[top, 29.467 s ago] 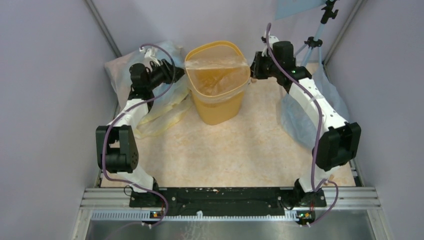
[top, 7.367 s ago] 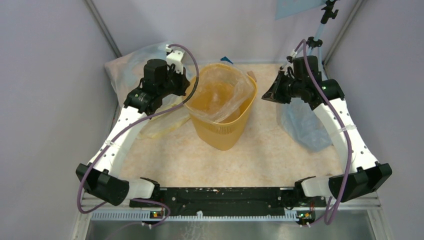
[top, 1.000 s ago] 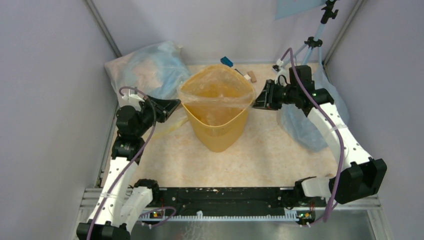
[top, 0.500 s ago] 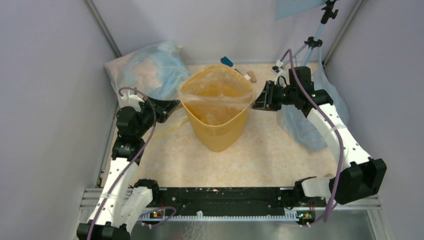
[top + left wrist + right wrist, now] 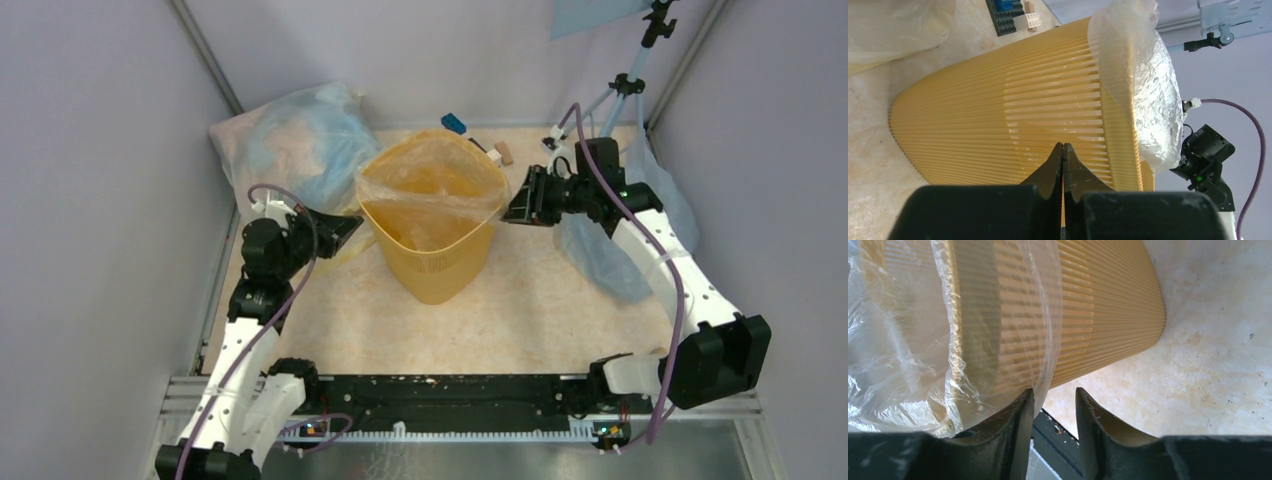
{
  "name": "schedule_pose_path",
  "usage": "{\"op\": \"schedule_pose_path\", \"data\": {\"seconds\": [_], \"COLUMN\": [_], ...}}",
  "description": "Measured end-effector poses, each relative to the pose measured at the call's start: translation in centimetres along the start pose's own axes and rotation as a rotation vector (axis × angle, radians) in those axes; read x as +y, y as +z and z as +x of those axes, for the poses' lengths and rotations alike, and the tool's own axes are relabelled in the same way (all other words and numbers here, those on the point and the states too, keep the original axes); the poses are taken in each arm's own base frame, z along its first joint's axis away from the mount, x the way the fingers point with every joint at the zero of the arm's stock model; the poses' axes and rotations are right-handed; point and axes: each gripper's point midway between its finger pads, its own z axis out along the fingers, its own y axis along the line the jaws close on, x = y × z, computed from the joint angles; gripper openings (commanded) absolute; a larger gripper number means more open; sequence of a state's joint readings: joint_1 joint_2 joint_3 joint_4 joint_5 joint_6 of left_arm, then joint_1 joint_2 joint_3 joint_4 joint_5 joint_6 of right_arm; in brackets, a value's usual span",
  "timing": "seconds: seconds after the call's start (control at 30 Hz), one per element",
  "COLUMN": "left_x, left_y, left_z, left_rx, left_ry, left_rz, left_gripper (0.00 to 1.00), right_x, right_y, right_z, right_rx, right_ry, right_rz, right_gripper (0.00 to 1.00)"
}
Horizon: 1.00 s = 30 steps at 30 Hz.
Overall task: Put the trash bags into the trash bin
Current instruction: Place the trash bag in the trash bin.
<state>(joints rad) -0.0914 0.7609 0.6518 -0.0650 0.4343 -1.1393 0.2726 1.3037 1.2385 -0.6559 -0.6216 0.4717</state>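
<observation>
The yellow trash bin (image 5: 432,250) stands upright mid-table. A clear, wrinkly trash bag (image 5: 430,175) lines it, and its film folds out over the rim. My left gripper (image 5: 345,226) is shut and empty, just left of the bin. In the left wrist view its tips (image 5: 1062,149) point at the ribbed bin wall (image 5: 998,115), with the bag film (image 5: 1140,85) at the rim. My right gripper (image 5: 512,208) is open at the bin's right rim. In the right wrist view (image 5: 1053,396) the film (image 5: 993,330) hangs over the bin (image 5: 1108,305) beside its left finger.
Bluish plastic sacks lie at the back left (image 5: 290,135) and along the right wall (image 5: 610,250). A yellowish plastic sheet (image 5: 335,258) lies left of the bin. A blue block (image 5: 454,123) and small blocks (image 5: 500,153) sit behind it. A tripod (image 5: 630,70) stands at the back right.
In the last second my left gripper has drawn slightly back from the bin toward the near side. My right gripper has barely shifted. The bin and bag have stayed put.
</observation>
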Motion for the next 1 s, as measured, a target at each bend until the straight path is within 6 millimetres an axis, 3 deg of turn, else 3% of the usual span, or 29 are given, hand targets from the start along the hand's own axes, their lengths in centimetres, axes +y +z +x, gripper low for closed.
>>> {"op": "schedule_pose_path", "data": {"seconds": [0.17,0.57,0.7,0.8,1.0], "left_x": [0.1,-4.1,-3.0,-1.3,0.0], "left_y": [-0.5,-1.5,-0.8,0.2,2.7], "left_z": [-0.5,-4.9,-7.1,-8.8,-8.6], "left_rx": [-0.03,-0.149,-0.155,-0.128,0.021], "left_ry": [0.036,0.175,0.172,0.138,0.07], "left_rz": [-0.028,-0.009,-0.033,-0.041,0.023], "left_gripper": [0.13,0.36,0.4,0.48,0.71], "right_x": [-0.2,0.7,0.8,1.1,1.4], "right_y": [-0.3,-3.4,-4.1,-4.7,-5.5], "right_z": [0.1,-2.1,-2.8,-3.6,-5.4], "right_rx": [-0.003,-0.125,-0.155,-0.181,-0.243], "right_ry": [-0.005,-0.092,-0.112,-0.128,-0.106], "right_rz": [0.023,0.104,0.133,0.146,0.106], "right_gripper": [0.45,0.5,0.5,0.49,0.48]}}
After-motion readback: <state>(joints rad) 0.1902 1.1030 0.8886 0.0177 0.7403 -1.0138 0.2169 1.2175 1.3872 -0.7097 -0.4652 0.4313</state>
